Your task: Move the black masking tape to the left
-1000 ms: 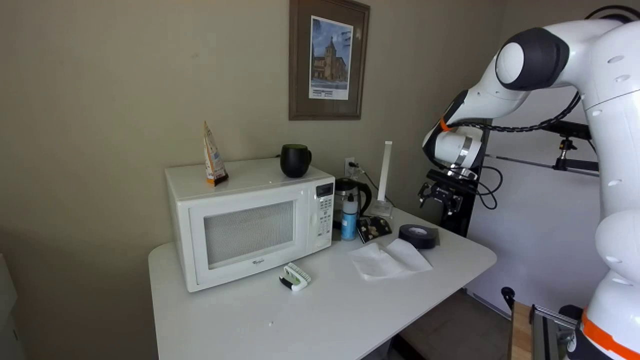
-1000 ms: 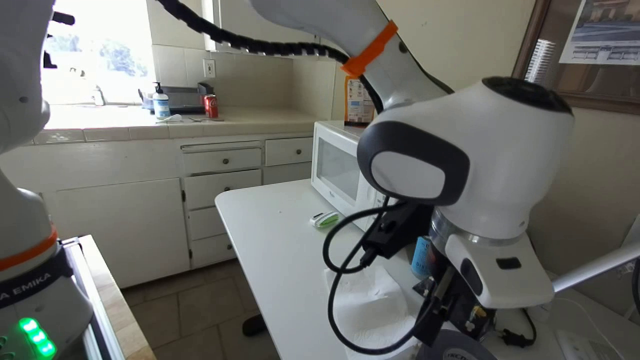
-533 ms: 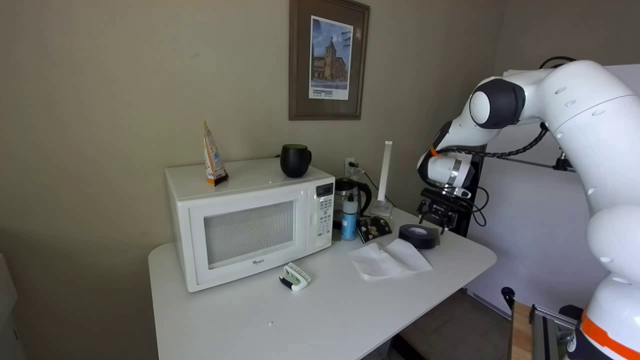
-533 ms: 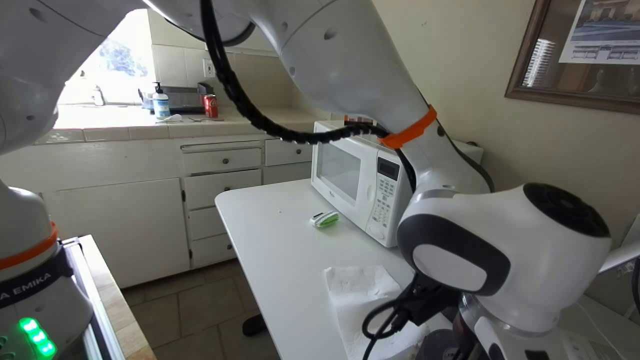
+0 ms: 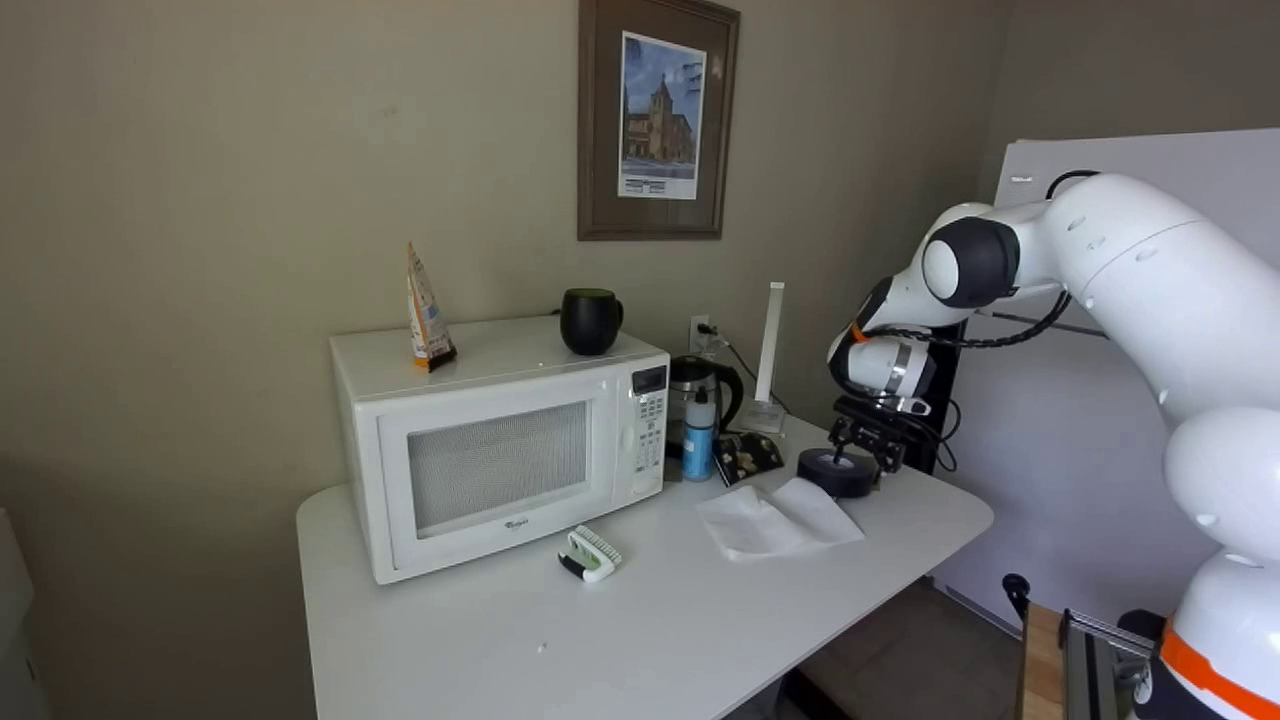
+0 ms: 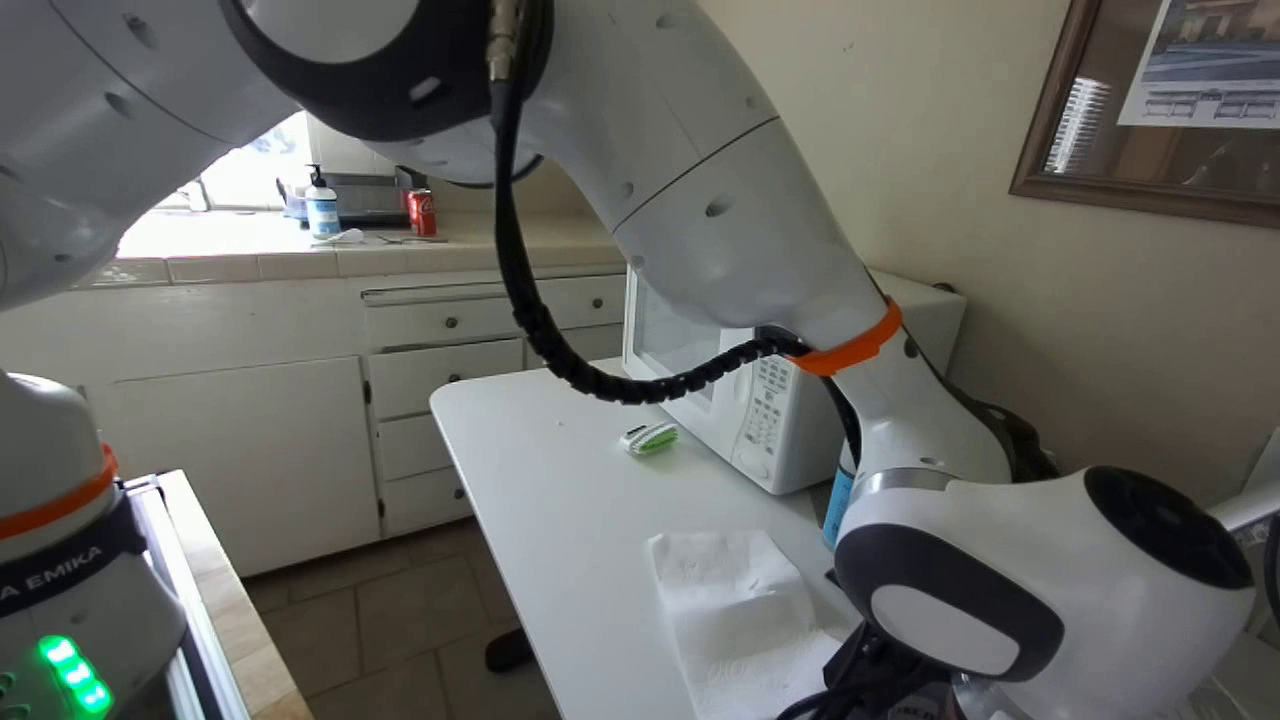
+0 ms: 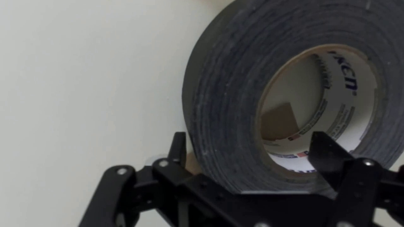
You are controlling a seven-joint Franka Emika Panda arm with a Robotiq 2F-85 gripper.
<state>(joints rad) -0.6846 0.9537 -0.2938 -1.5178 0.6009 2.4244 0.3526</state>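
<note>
Black masking tape point(image 7: 225, 107): flat on the bench point(image 5: 660, 640), just beside the white paper point(image 5: 775, 525). Gripper point(image 7: 249, 140): fingers spread, one outside the tape, the other over its hole; nothing gripped. Black mug point(image 5: 590, 325): upright atop the microwave point(image 5: 610, 450), door closed; from where I stand, contents of both cannot be told.

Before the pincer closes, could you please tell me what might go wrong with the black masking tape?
The open pincer has one finger outside the black masking tape and the other over or inside its hole; closing too high might give a weak grip. The brown piece seen through the hole could drag along. In an exterior view, white paper lies beside the tape, so a low slide that way could crumple it.
</note>
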